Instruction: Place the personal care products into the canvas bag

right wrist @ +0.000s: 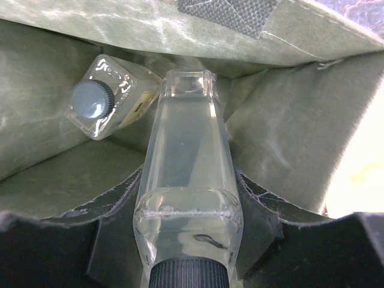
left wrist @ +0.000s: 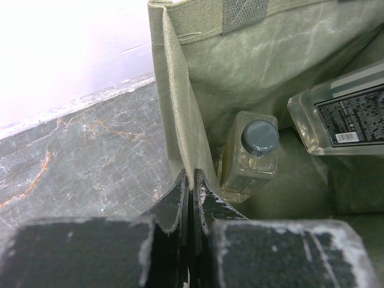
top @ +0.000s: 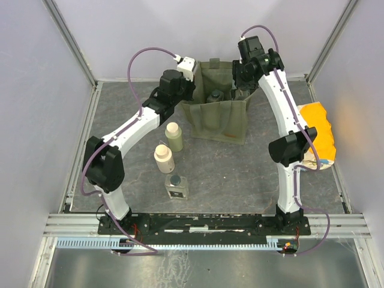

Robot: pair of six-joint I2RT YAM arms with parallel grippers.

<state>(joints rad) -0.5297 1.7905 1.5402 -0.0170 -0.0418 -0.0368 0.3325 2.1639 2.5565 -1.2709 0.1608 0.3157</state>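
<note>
The olive-green canvas bag stands open at the back middle of the table. My left gripper is shut on the bag's left wall edge, its jaws pinching the fabric. My right gripper is inside the bag mouth, shut on a clear square bottle, cap towards the wrist. Another clear bottle with a dark cap stands on the bag floor, also seen in the left wrist view. On the table in front stand the olive-green bottle, the cream bottle and a third clear bottle.
The orange and cream packet lies at the right edge beside the right arm. The table is a dark marbled slab with a metal frame and grey walls around it.
</note>
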